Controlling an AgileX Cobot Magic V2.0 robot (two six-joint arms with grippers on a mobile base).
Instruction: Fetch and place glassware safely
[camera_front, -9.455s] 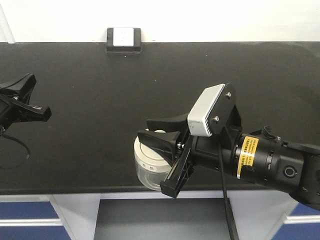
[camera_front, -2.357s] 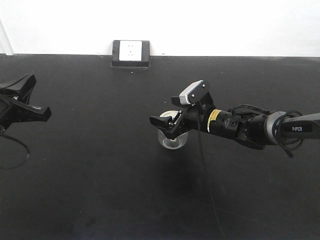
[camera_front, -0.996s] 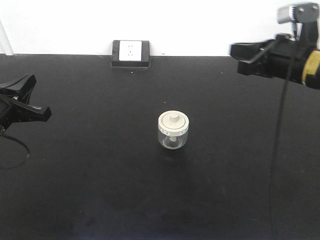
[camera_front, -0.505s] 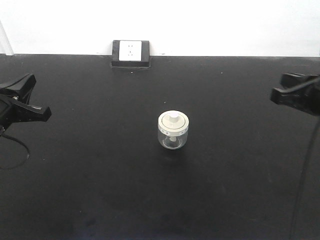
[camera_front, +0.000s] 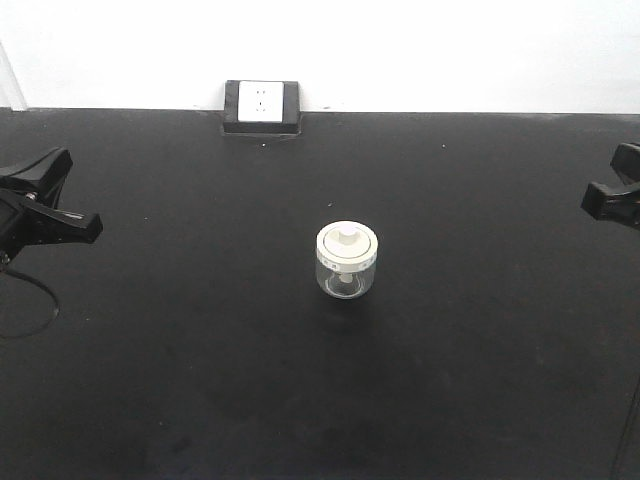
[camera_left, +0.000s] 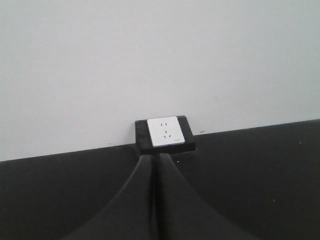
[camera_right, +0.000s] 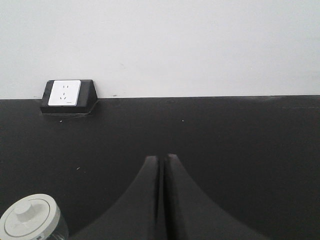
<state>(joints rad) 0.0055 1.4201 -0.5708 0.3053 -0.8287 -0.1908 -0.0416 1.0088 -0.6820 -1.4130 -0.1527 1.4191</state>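
With the glass jar (camera_front: 346, 260) standing upright, I keep both empty, closed grippers (camera_left: 154, 200) (camera_right: 161, 200) well clear of it.

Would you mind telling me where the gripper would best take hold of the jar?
Probably round the clear glass body of the jar, just under its lid, coming in level from the side. It stands upright and free on the table; the knobbed lid may simply lift off.
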